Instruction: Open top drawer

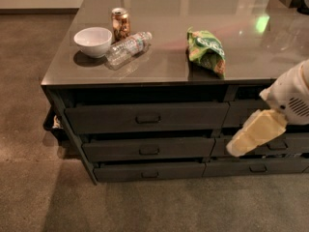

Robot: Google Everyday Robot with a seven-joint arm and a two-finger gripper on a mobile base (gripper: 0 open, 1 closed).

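Dark grey top drawer (106,117) is seen directly under the tabletop (159,57), handle (148,119) centred. The gripper (255,133) is held well right of it; its grip state cannot be told. A low approach risks the middle drawer (116,150) being pulled instead.

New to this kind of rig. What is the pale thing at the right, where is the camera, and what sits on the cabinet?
The white shape at right is a robot's arm; the cream part at its end is the gripper, hanging before the right-hand drawer column, holding nothing visible. One camera looks down on the cabinet from its front. On its top stand a white bowl and a can; a plastic bottle lies on its side, a green snack bag further right. The top drawer is left of the gripper, apart from it.
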